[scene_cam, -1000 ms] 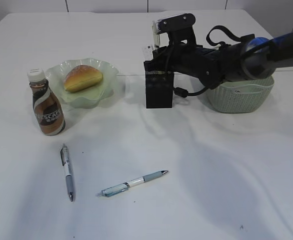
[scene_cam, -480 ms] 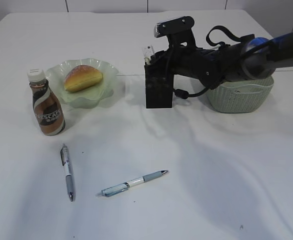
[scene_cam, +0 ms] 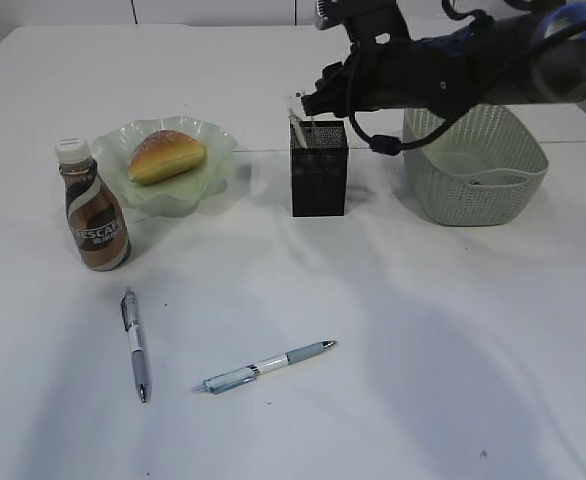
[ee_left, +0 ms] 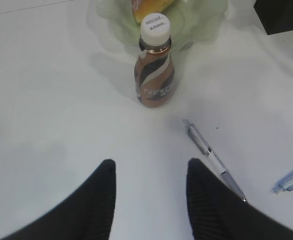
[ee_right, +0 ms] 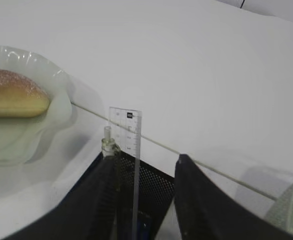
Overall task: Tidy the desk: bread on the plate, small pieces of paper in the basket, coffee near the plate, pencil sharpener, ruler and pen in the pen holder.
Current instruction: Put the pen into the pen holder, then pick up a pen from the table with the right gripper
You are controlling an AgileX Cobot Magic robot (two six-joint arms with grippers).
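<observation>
The coffee bottle (scene_cam: 93, 208) stood upright at the far left of the desk (scene_cam: 393, 340), just beside the front left edge of the green plate (scene_cam: 209, 150), cap on. The left wrist view showed the same bottle (ee_left: 155, 62) ahead of the left gripper (ee_left: 149, 192), whose jaws were spread apart with nothing between them, hovering over bare desk.

The bread (scene_cam: 165, 156) lay on the plate. In front of the bottle, well apart from it, a grey pen (scene_cam: 135, 345) lay flat, pointing toward the near edge. To its right, a blue pen (scene_cam: 263, 367) lay at a slant, also flat on the desk. Neither pen was touched by a gripper.

The black mesh pen holder (scene_cam: 319, 182) stood upright between the plate and the basket (scene_cam: 475, 170). A clear ruler (scene_cam: 295, 112) stood in it, its top rising above the rim; the right wrist view showed the ruler (ee_right: 129, 135) upright inside the holder, with a small clear item, not identifiable, beside it at the rim.

The right gripper (scene_cam: 325, 95) hung just above the holder's opening. Its fingers (ee_right: 199, 200) were parted, with the ruler standing free between them and no contact evident.

The basket sat at the right, just beside the holder; its contents could not be made out
</observation>
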